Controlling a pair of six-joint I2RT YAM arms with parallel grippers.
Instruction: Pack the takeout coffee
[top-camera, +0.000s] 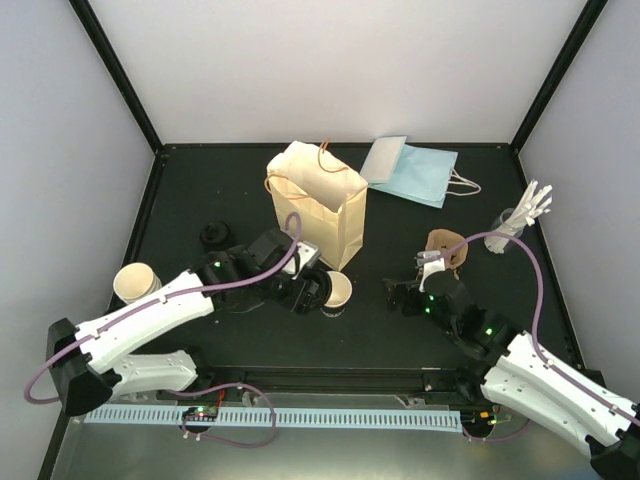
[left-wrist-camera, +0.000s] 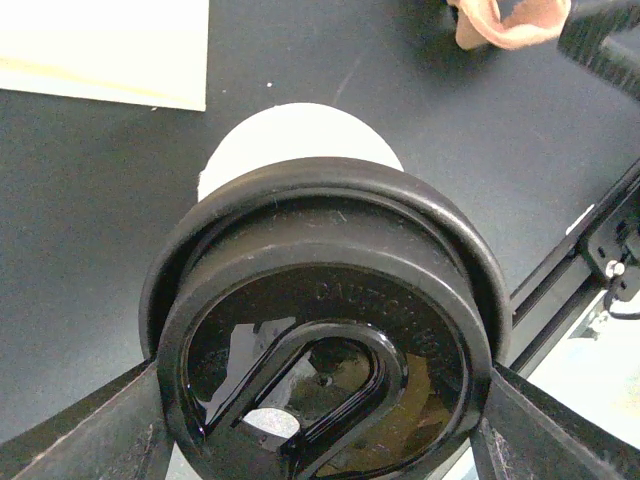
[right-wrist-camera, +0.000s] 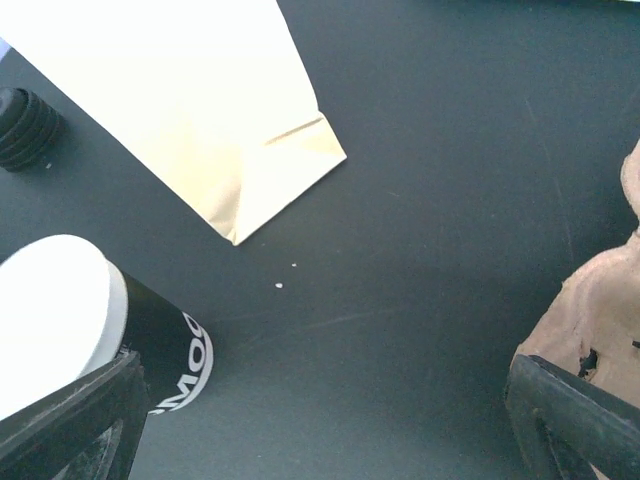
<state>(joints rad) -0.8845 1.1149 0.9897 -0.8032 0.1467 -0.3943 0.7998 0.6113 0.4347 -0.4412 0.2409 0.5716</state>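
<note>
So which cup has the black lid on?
None of them: the black lid is gripped by the left fingers beside the tan bag. The stacked cups at the left edge have no lid, and the dark cup shows a white top.

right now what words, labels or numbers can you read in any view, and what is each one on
"CAUTION": raised letters on the black lid of the takeout coffee, left wrist view; the letters after it are too faint to read.
"MOC": white print on what looks like the takeout coffee's black side, right wrist view; cut off at the edge, so probably part of a longer word.
Top view: no text legible.
</note>
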